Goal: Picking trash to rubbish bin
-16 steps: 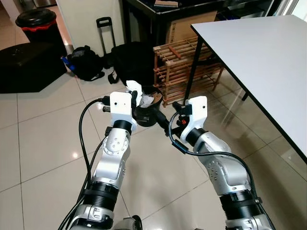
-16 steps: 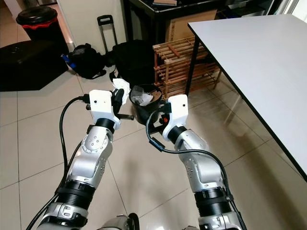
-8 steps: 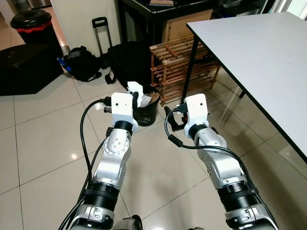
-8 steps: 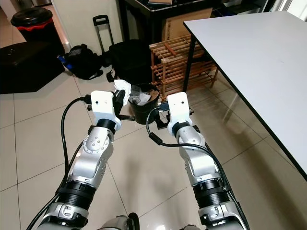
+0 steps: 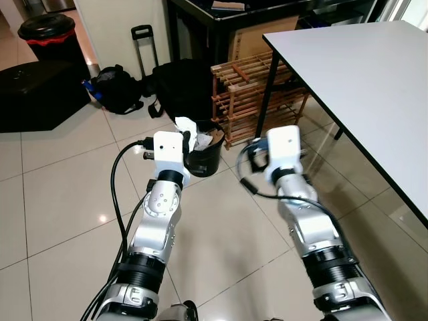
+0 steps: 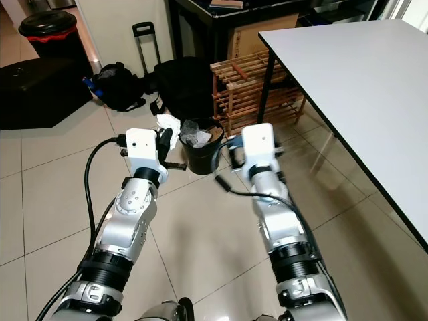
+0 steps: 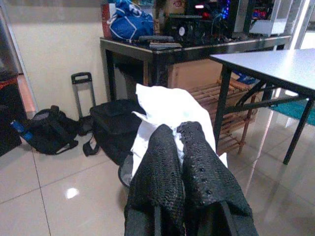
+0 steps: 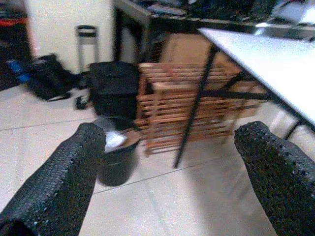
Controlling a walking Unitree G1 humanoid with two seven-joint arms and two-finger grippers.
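A small black bin [image 5: 204, 159] stands on the tiled floor in front of a wooden rack, with paper trash inside it. My left gripper [image 7: 181, 140] is shut on a crumpled white paper [image 7: 165, 105]. It holds the paper high in the air, short of the bin. In the right wrist view my right gripper [image 8: 174, 137] is open with nothing between its fingers [image 8: 81, 157]. It points past the right side of the bin [image 8: 115, 160] toward the rack. My right arm [image 5: 284, 150] is raised to the right of the bin.
A wooden rack [image 5: 251, 90] and a white table [image 5: 364, 80] with black legs stand at the right. Black bags [image 5: 182, 83] and a backpack [image 5: 115, 90] lie behind the bin. A large black bin with a red band [image 5: 47, 30] stands far left.
My right arm has swung away from the bin, from pointing left at it to pointing forward on its right. The left gripper still holds the paper in the air, short of the bin.
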